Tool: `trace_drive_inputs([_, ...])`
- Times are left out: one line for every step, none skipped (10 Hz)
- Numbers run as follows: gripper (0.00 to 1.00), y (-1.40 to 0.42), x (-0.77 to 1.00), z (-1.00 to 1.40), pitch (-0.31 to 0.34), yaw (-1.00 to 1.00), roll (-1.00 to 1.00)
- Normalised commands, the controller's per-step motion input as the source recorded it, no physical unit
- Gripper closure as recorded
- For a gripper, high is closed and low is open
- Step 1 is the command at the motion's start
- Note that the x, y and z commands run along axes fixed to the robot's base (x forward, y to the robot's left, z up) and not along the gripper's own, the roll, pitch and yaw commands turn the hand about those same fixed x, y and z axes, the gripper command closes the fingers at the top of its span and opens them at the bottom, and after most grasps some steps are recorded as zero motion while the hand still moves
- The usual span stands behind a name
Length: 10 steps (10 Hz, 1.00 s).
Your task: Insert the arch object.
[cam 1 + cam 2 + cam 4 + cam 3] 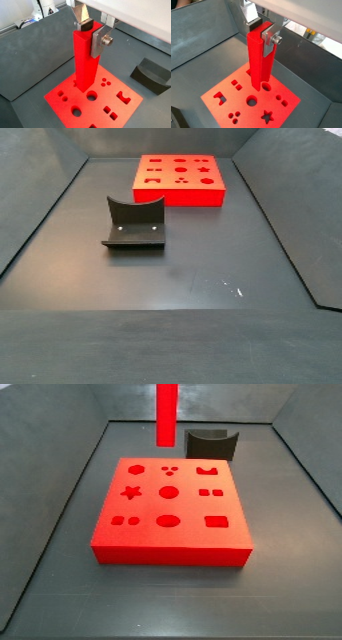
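The gripper [90, 31] is clamped on the top of the arch object [85, 60], a long red piece that hangs upright between the silver fingers [100, 41]. Its lower end is above the red block [167, 512], well clear of the surface and, I judge, not yet inside any hole. To do this step well, the arm should bring the piece over the arch-shaped hole [207, 473] and turn it to match the outline before it goes down slowly (the exact hole is hard to confirm). Further behind the block stands the fixture [210, 442], well apart from the piece.
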Motion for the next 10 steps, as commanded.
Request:
trace_drive_inputs([1.0,0.0,0.0,0.0,0.0,0.0,0.01])
trace_drive_inputs([1.0,0.0,0.29,-0.17,0.034,-0.3,0.01])
trace_drive_inputs([1.0,0.07,0.6,-0.41,0.0,-0.61,0.0])
trace_drive_inputs([1.0,0.09,0.48,-0.52,0.0,-0.74,0.07])
trace_drive_inputs([1.0,0.13,0.39,-0.42,0.0,-0.83,0.06])
trace_drive_inputs([1.0,0.22,0.3,-0.24,0.0,-0.82,0.0])
trace_drive_inputs([1.0,0.23,0.28,-0.1,0.026,-0.8,0.0])
trace_drive_inputs([1.0,0.22,0.28,-0.09,0.016,-0.81,0.0])
trace_drive_inputs([1.0,0.22,0.28,-0.09,0.02,-0.81,0.0])
trace_drive_inputs([1.0,0.23,0.27,-0.1,0.026,-0.81,0.0])
